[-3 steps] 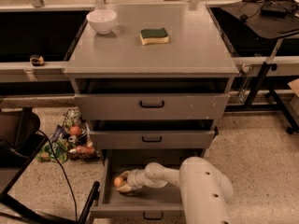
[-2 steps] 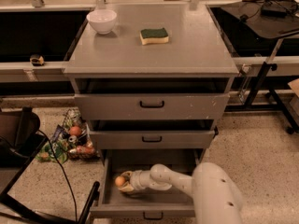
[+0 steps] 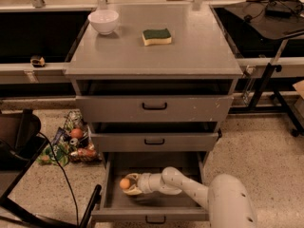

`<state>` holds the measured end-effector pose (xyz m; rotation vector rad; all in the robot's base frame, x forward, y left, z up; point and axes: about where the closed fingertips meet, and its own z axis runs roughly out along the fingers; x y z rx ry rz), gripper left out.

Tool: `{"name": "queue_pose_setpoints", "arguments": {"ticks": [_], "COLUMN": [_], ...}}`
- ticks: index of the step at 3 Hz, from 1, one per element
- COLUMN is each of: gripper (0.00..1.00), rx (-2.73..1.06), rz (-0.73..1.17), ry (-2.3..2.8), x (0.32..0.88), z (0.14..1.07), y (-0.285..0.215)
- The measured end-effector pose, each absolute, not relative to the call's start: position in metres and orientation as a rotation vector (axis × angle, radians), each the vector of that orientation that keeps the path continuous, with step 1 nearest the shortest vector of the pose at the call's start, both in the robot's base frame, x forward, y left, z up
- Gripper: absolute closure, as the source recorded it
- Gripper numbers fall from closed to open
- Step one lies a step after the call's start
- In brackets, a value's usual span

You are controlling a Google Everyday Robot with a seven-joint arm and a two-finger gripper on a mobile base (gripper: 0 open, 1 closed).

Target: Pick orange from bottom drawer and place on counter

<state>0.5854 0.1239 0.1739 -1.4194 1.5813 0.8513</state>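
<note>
The bottom drawer (image 3: 152, 213) of the grey cabinet is pulled open. The small orange (image 3: 125, 183) lies at the drawer's left side. My white arm reaches in from the lower right, and my gripper (image 3: 130, 184) is inside the drawer with its fingers around the orange. The counter (image 3: 190, 51), the cabinet's flat grey top, is above.
A white bowl (image 3: 103, 21) and a green-and-yellow sponge (image 3: 156, 36) sit on the counter. The two upper drawers (image 3: 154, 108) are slightly open. A basket of colourful clutter (image 3: 71, 144) stands on the floor at left. Dark benches flank the cabinet, and a black chair (image 3: 19, 146) and cable lie at lower left.
My arm's elbow has shifted right and lower in view. The gripper stays at the orange in the drawer's left side.
</note>
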Motion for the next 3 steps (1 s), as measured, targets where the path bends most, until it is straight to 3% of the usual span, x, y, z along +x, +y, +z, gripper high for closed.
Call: {"name": "queue_pose_setpoints", "arguments": {"ticks": [2, 3], "gripper": [1.0, 1.0], "rx": [-1.428, -1.442], "rz": [0.846, 0.775], "ry": [1.556, 1.494], "x": [0.578, 0.576], "z": [0.19, 0.243], "y": [0.124, 0.108]}}
